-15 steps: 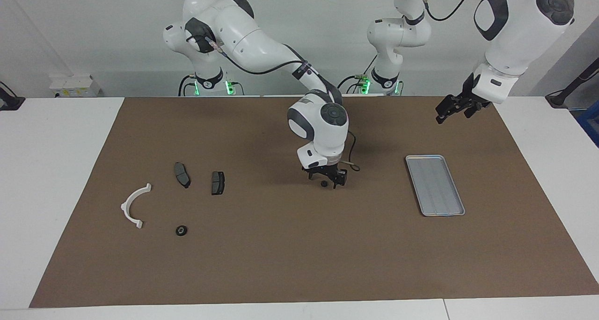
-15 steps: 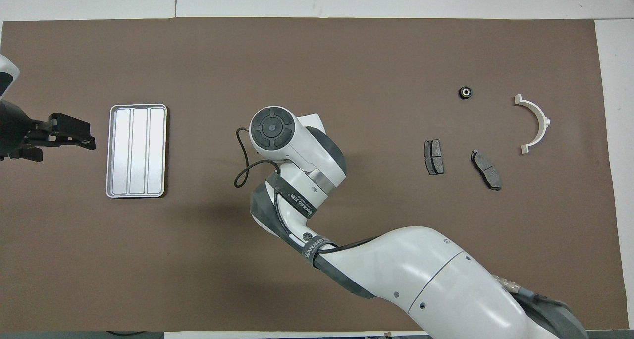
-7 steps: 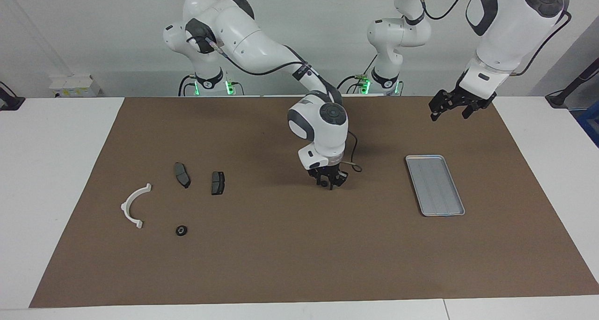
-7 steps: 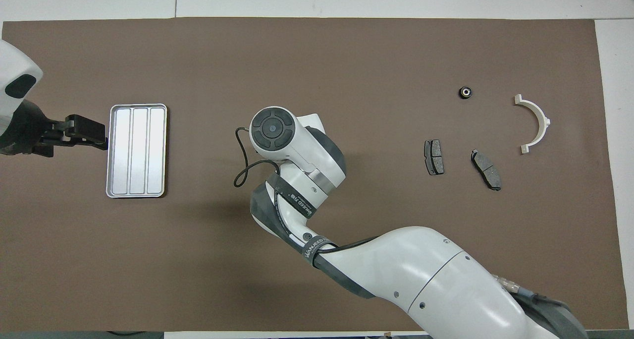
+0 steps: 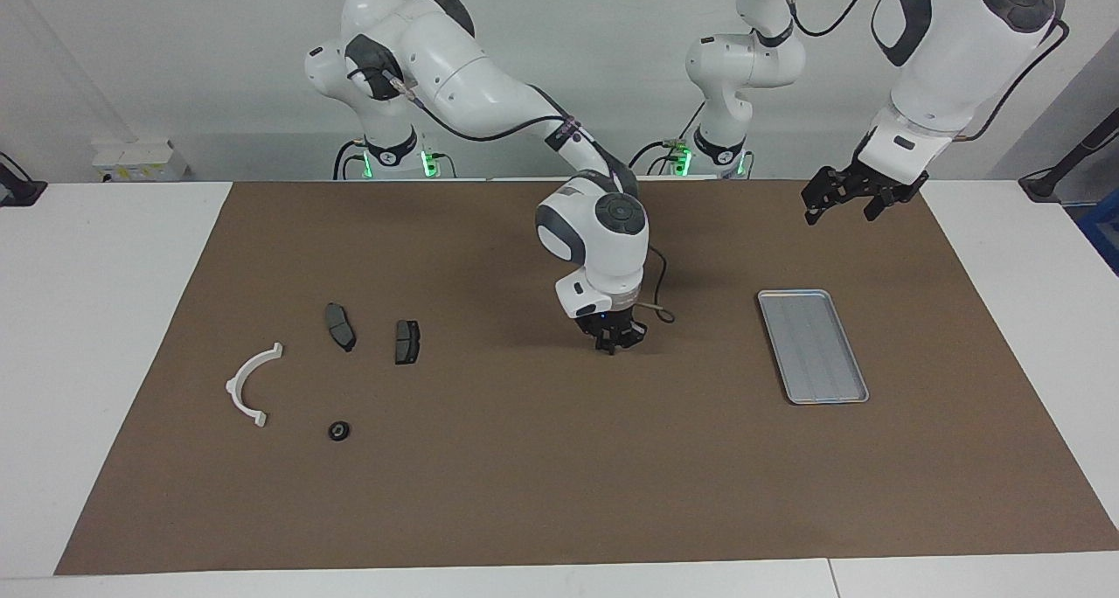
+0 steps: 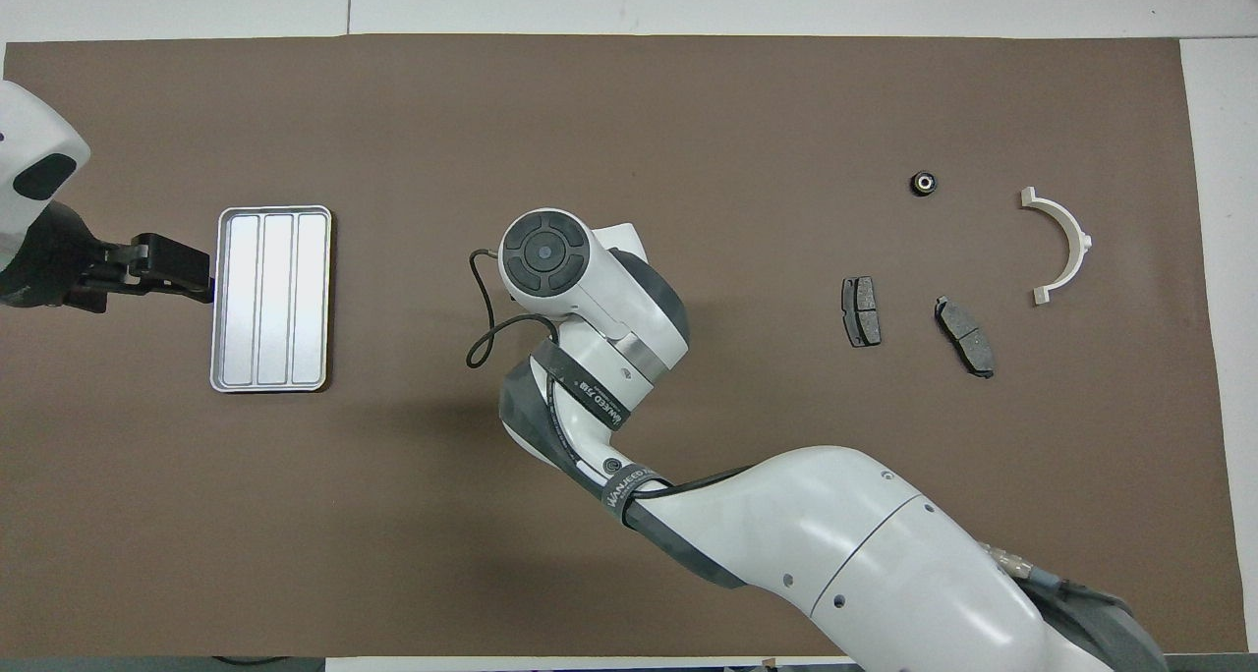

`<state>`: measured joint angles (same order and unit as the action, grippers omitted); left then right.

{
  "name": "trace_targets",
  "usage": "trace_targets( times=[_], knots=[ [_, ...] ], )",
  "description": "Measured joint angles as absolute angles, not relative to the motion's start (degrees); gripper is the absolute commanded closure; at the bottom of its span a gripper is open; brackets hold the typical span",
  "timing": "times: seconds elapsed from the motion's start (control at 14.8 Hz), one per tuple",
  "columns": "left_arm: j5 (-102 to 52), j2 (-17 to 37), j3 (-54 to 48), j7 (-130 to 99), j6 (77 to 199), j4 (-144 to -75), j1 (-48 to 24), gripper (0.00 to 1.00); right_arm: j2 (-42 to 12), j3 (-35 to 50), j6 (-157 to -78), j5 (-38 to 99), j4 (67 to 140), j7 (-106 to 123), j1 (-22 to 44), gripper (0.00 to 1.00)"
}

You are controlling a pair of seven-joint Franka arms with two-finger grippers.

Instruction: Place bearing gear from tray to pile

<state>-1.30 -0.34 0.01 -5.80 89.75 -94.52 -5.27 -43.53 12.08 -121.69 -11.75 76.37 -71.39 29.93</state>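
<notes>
White right arm (image 5: 594, 231) bends steeply down, fingers (image 5: 612, 343) together at the mat (image 5: 524, 458).

You have a white table (image 5: 105, 336) covered by a brown mat (image 5: 559, 476). On the mat lie the tray (image 5: 812, 345) toward the left arm's end, and toward the right arm's end two brake pads (image 5: 340, 326) (image 5: 406, 341), a white half-ring bracket (image 5: 249, 384) and a small black bearing gear (image 5: 338, 430).

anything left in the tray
Nothing shows inside the tray: only its bare grooved floor, fully in view from both cameras. From overhead the left gripper reaches to the tray's edge but covers none of its inside.
</notes>
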Motion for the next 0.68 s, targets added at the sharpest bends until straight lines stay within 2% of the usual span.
trace_targets(
  times=[0.2,0.34,0.54,0.68],
  knots=[
    [-1.3,-0.34,-0.24,-5.78,89.74,-94.55,-5.22,0.0,-43.09,11.6,-112.37,-13.4,71.99,-63.45,27.77,1.0],
    [-1.3,-0.34,-0.53,-5.78,89.73,-94.6,-5.23,0.0,-40.99,11.95,-105.45,-13.34,67.63,-50.32,22.13,1.0],
    [-1.3,-0.34,-0.57,-5.78,89.72,-94.63,-5.23,0.0,-37.47,12.77,-102.69,-12.71,66.58,-29.61,11.27,1.0],
    [-1.3,-0.35,-0.56,-5.78,89.71,-94.63,-5.23,0.0,-37.38,12.97,-103.69,-12.63,67.79,-19.98,5.78,1.0]
  ],
)
